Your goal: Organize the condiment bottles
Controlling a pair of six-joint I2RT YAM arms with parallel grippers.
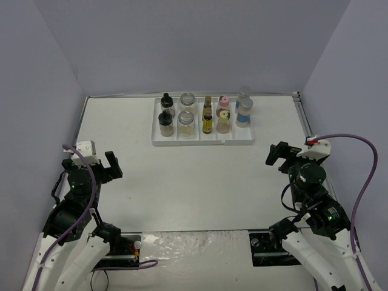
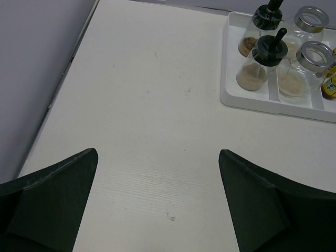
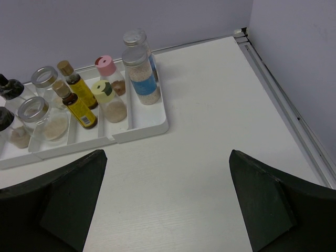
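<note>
The condiment bottles stand in pairs in the white divided tray [image 1: 200, 140] at the back of the table. From the left: two black-capped bottles [image 1: 166, 121], two clear jars of tan powder [image 1: 186, 121], two amber bottles [image 1: 207, 121], a pink-capped bottle [image 1: 224, 102] behind a yellow-capped bottle [image 1: 224, 123], and two blue-labelled clear bottles [image 1: 244, 112]. My left gripper [image 1: 104, 165] is open and empty at the near left. My right gripper [image 1: 277, 156] is open and empty at the near right. Both are well short of the tray [image 3: 142, 128], which also shows in the left wrist view [image 2: 273, 102].
Grey walls close in the table on the left, back and right. A metal rail [image 3: 286, 113] runs along the right edge. The arm bases and cables sit at the near edge.
</note>
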